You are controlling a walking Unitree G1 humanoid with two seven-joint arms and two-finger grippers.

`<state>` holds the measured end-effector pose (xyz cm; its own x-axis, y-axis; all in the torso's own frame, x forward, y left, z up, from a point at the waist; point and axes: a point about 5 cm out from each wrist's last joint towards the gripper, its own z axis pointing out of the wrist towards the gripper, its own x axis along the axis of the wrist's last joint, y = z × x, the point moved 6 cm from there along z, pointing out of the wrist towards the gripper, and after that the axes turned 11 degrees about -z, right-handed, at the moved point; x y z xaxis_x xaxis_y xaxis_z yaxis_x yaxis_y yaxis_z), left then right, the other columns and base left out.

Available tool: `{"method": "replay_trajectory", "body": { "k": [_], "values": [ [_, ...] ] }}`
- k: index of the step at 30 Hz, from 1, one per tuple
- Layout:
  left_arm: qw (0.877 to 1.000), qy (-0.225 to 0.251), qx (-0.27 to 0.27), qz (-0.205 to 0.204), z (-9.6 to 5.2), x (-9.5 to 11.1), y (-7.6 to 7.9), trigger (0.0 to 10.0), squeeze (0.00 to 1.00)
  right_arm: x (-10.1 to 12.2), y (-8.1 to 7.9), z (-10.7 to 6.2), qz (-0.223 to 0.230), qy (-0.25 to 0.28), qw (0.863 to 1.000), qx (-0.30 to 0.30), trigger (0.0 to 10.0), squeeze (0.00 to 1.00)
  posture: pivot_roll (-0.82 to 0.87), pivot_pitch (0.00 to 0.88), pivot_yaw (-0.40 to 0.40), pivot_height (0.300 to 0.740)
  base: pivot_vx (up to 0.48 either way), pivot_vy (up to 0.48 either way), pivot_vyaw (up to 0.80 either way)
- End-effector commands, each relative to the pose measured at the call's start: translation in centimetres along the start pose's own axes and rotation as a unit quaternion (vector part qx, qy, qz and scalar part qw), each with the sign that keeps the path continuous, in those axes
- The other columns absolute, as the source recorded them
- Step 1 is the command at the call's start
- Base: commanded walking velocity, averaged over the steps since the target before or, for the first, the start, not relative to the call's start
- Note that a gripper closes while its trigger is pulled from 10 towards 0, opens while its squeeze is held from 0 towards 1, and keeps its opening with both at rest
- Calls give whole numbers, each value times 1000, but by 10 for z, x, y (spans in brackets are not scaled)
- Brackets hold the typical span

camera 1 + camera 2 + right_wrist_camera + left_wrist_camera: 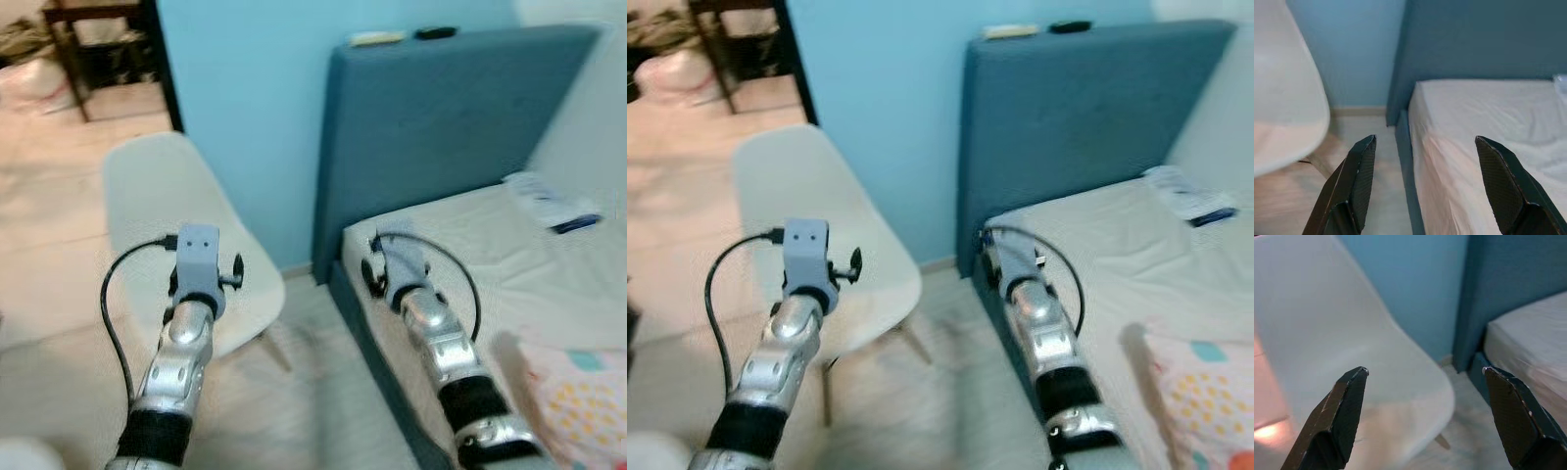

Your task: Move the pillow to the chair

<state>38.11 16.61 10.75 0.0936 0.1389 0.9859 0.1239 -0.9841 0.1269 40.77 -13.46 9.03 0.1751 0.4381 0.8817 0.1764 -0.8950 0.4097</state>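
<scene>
The pillow, pink-white with coloured dots, lies on the bed at the lower right, beside my right forearm. A white shell chair stands on the floor to the left of the bed. My left gripper is open and empty, held over the chair's seat. My right gripper is open and empty too, above the near corner of the mattress, with the chair's edge to one side. Neither gripper touches the pillow.
The bed has a pale sheet and a tall blue headboard against a light blue wall. A white packet lies on the bed further back. Small items rest on the headboard. Dark wooden furniture stands at the far left.
</scene>
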Motion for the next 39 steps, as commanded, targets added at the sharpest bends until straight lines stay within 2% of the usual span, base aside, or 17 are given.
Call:
{"method": "replay_trajectory", "body": {
  "k": [1,9,39],
  "values": [
    [1000,-8,3,4,0,-4,-2,10000,0,-6,-1,0,4,-10,1000,3,10000,0,20,57,-5,740,0,0,-800],
    [1000,-12,10,-2,0,-5,-5,10000,0,-6,-2,0,5,-11,1000,5,10000,0,24,60,-5,740,0,0,-800],
    [1000,-16,6,-1,0,-7,-3,10000,0,-6,-4,0,7,-12,1000,5,10000,0,25,63,-1,740,0,0,-800]
  ]
}}
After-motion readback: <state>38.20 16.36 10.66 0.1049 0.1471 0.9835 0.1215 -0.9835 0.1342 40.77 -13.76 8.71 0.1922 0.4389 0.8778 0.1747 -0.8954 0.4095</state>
